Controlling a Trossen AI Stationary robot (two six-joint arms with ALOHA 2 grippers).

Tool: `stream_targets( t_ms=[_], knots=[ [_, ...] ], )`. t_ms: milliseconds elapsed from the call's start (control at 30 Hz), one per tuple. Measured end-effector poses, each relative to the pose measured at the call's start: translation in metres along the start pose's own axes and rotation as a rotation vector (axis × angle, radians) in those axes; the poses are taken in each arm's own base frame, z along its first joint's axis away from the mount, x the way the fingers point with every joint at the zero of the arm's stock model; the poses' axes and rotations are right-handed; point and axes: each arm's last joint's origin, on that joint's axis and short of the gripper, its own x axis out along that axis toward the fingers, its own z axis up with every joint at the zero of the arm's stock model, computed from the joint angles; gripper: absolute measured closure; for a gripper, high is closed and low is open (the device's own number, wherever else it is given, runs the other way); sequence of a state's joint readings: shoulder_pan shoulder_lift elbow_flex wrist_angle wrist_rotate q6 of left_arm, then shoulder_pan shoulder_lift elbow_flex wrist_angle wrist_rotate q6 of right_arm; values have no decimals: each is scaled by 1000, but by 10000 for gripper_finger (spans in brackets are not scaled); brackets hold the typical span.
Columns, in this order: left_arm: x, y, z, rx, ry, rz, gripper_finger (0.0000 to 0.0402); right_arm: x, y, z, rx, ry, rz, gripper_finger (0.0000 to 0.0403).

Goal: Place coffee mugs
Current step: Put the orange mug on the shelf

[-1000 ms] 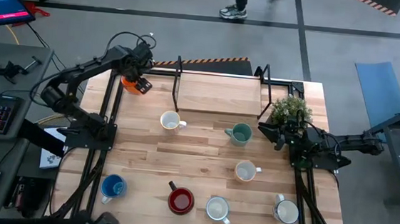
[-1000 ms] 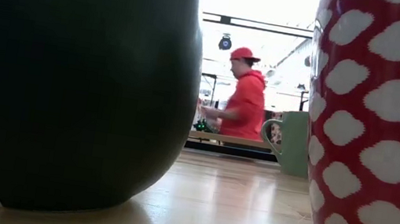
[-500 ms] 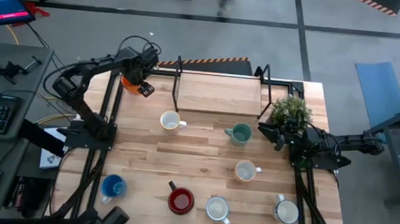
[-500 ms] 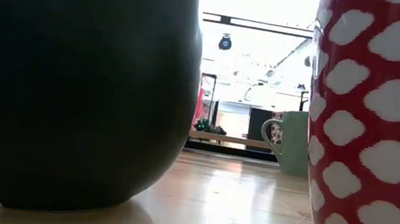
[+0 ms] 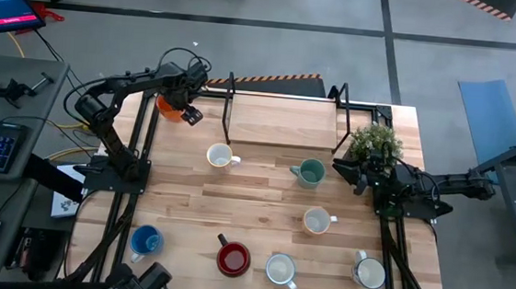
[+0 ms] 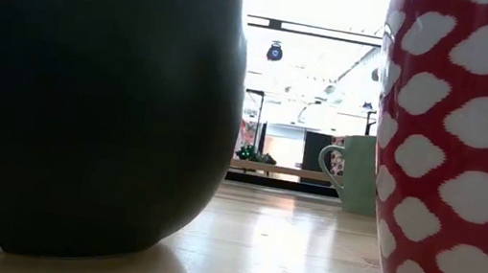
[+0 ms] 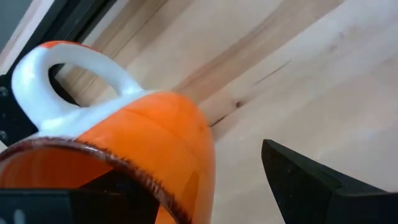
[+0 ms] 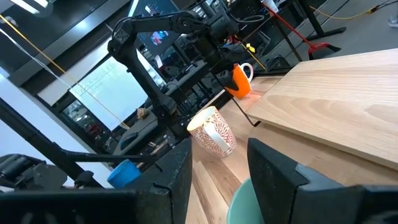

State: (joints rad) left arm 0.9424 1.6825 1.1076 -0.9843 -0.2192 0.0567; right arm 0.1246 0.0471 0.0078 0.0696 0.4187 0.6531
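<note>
The orange mug (image 5: pixel 170 110) with a white handle (image 7: pixel 56 81) stands near the table's far left corner. My left gripper (image 5: pixel 183 111) points down over it, open. One finger (image 7: pixel 87 202) is inside the mug and the other (image 7: pixel 311 183) outside, with a gap to the wall. Other mugs stand on the table: a patterned white one (image 5: pixel 220 155), a teal one (image 5: pixel 311 174), a cream one (image 5: pixel 316 221), a blue one (image 5: pixel 146 241) and a dark red one (image 5: pixel 232 259). My right gripper (image 8: pixel 217 174) waits open by the teal mug (image 8: pixel 249 205).
A raised wooden board (image 5: pixel 283 121) with dark uprights lies at the table's far middle. A potted plant (image 5: pixel 375 142) stands at the far right. Two more pale mugs (image 5: pixel 280 269) (image 5: pixel 370 272) stand along the near edge. In the low view a red-and-white mug (image 6: pixel 463 160) is close to the camera.
My left gripper has come down over the orange mug, still open. The mug has stayed where it was. A person has walked past beyond the table's far edge.
</note>
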Motion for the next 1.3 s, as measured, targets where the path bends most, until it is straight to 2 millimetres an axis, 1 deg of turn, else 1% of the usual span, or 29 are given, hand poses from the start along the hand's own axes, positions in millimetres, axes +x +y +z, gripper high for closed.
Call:
stream_targets(
  t_ms=[167, 333, 867, 1067, 1300],
  knots=[
    [0, 0, 1, 14, -5, 0, 167, 0, 0, 0, -3, 3, 3, 268],
    [0, 0, 1, 15, -5, 1, 196, 0, 0, 0, -4, 3, 4, 268],
    [0, 0, 0, 14, -5, 2, 329, 0, 0, 0, -4, 6, 9, 268],
    [0, 0, 0, -1, -5, -3, 389, 0, 0, 0, -5, 6, 9, 268],
    [0, -2, 0, -2, -5, -73, 396, 0, 0, 0, -6, 6, 9, 268]
  ],
)
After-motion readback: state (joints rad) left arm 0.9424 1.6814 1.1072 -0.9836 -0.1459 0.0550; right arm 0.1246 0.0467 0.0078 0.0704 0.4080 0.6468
